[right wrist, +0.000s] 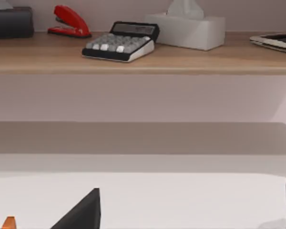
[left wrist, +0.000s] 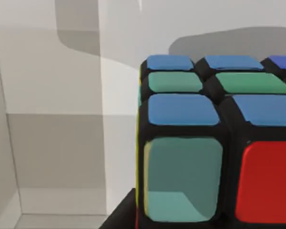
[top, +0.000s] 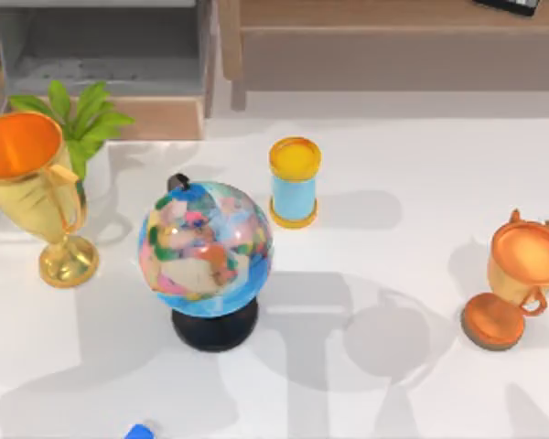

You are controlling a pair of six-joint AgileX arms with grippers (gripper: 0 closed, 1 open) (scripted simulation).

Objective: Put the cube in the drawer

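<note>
The cube (left wrist: 214, 143) looms very close in the left wrist view, showing blue, green, teal and red stickers on a black grid. A black part of my left gripper (left wrist: 121, 215) touches the cube's lower corner. Pale grey flat surfaces lie behind it. The drawer (top: 156, 117) stands pulled out at the table's back left, with grey inner walls and a tan front panel. In the right wrist view my right gripper (right wrist: 194, 200) hovers open over the white table, facing the long shelf, with nothing between its fingers.
A globe (top: 206, 247) stands mid-table, a gold trophy (top: 37, 183) and a plant (top: 82, 114) at the left. A blue cylinder (top: 295, 187) is behind the globe, an orange trophy (top: 517, 279) at the right. The shelf (right wrist: 143, 57) carries a stapler and a calculator.
</note>
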